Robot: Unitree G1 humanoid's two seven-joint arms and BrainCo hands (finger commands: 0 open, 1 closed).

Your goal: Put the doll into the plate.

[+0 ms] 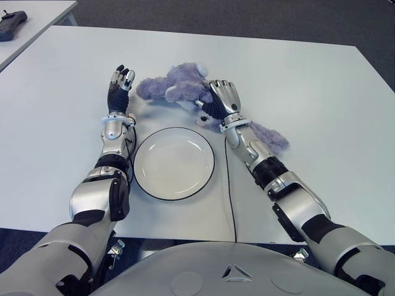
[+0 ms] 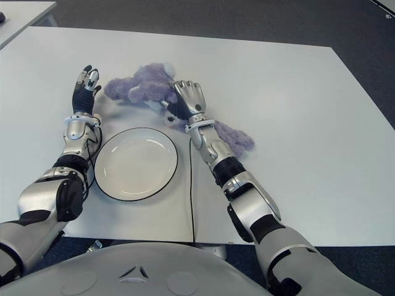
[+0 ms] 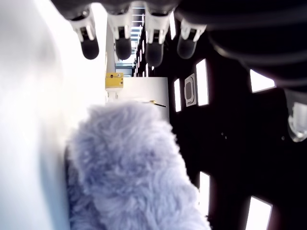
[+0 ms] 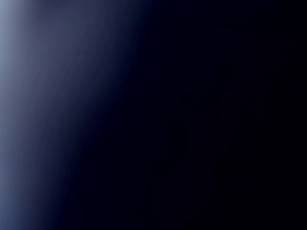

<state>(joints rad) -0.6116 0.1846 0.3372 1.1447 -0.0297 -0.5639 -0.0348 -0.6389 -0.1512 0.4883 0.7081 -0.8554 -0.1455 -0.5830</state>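
While the purple doll (image 1: 179, 89) is partly up off the white counter (image 1: 296, 80) just beyond the empty plate (image 1: 173, 163), the right robot hand (image 1: 217, 102) is on it, grip unclear, the left robot hand (image 1: 121, 86) open beside it; moving it to the plate comes next.

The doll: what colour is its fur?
Pale lavender-purple fur on the doll, clearest in the left eye view.
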